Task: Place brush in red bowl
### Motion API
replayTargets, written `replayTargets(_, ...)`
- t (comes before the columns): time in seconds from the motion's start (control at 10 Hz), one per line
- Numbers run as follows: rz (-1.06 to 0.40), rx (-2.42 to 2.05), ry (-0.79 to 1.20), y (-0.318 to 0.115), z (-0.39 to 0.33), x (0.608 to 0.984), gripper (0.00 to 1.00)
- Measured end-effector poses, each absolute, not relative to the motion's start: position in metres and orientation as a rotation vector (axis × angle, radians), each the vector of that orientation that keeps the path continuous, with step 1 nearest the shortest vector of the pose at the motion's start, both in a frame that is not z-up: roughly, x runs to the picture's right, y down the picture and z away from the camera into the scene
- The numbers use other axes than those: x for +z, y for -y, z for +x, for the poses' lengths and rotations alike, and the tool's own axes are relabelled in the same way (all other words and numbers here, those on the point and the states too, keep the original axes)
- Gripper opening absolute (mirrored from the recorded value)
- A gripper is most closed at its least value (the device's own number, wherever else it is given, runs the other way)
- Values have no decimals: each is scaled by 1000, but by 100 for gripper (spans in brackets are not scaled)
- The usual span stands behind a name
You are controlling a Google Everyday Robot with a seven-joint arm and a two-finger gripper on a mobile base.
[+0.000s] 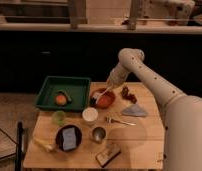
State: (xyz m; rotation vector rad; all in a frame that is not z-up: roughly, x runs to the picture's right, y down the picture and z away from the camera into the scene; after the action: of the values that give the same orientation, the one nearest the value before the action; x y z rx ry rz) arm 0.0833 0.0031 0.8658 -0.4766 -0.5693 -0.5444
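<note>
Brush point(101, 93) lies in red bowl point(108, 101) below end effector point(112, 84).

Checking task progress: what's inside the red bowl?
The brush lies in the red bowl, handle slanting up toward the gripper above its rim. The bowl floor beneath is covered.

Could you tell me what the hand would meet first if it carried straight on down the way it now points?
Probably the red bowl: the hand points down over its rim, with the brush below it.
</note>
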Motion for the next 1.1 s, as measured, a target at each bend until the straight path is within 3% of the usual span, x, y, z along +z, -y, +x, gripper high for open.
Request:
replayTargets(0.5, -492, -528, 607, -3, 74, 876, 3)
replayTargets(1.1, -525, -485, 612, -10, 75, 889, 64)
